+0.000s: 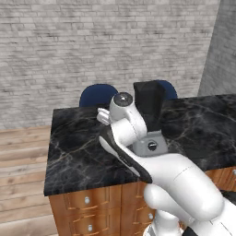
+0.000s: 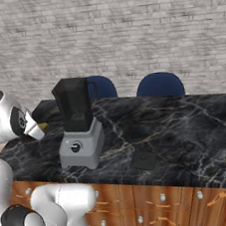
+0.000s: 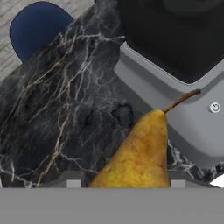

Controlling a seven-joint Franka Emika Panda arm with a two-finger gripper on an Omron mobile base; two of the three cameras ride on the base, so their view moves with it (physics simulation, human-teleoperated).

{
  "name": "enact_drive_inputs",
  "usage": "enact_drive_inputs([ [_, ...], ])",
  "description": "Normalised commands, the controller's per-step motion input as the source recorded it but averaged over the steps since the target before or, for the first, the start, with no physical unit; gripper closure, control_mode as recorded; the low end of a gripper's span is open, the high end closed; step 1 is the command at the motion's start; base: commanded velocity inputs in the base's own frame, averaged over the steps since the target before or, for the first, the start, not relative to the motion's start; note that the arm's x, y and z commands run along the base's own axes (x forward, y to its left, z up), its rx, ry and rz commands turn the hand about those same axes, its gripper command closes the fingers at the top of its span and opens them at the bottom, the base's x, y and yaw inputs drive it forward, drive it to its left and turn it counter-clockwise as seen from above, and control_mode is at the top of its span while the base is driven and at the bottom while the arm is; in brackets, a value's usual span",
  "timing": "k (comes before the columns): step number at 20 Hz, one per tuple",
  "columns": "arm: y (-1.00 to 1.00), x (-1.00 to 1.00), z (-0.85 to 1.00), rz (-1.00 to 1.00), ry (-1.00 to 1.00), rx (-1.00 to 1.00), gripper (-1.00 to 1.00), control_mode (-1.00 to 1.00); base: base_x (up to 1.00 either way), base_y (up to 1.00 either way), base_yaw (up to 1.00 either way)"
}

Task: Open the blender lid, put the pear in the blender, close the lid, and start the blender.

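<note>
Inspection found the pear (image 3: 139, 153) sitting between the tips of the gripper (image 3: 127, 186) in the hand view, stem pointing away from the hand toward the blender (image 2: 79, 124). The gripper appeared clenched on the pear at a middling width; the tips themselves were mostly cut off at the bottom edge, so contact was judged from the fruit's position rather than seen outright. In the right base view a sliver of yellow-brown (image 2: 43, 126) showed at the end of the hand, to the left of the blender and above the tabletop (image 2: 187, 126).

The blender's grey base lay just ahead of the gripper and to its right, knob (image 2: 75, 147) facing the robot. The dark jar's top looked open. A flat black square (image 2: 143, 159) lay on the tabletop beyond the blender from the gripper, well apart from the hand; this was judged to be the blender lid.

Progress, as judged: lid removed, pear picked up. Outstanding: carrying the pear over the jar mouth and dropping it in, refitting the lid, turning the knob.

The tabletop was black marble with pale and amber veining, over wooden drawer fronts with round knobs. Two blue chairs (image 2: 160, 86) stood behind it, against a grey brick wall; wood plank flooring showed on the left.
</note>
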Motion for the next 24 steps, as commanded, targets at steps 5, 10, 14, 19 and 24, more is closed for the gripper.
enact_drive_inputs([
  [5, -0.40, -0.19, 0.87, -0.04, -0.22, 0.00, 1.00, -1.00, 0.00, 0.00, 0.00],
  [10, -0.34, -0.06, 1.00, -0.03, -0.25, 0.00, 1.00, -1.00, 0.00, 0.00, 0.00],
  [14, -0.36, 0.00, 1.00, -0.05, -0.19, 0.00, 1.00, -1.00, 0.00, 0.00, 0.00],
  [19, -0.35, 0.00, 0.85, -0.03, -0.12, 0.00, 1.00, -1.00, 0.00, 0.00, 0.00],
  [24, -0.45, 0.38, 0.40, -0.02, 0.00, 0.00, 1.00, -1.00, 0.00, 0.00, 0.00],
])
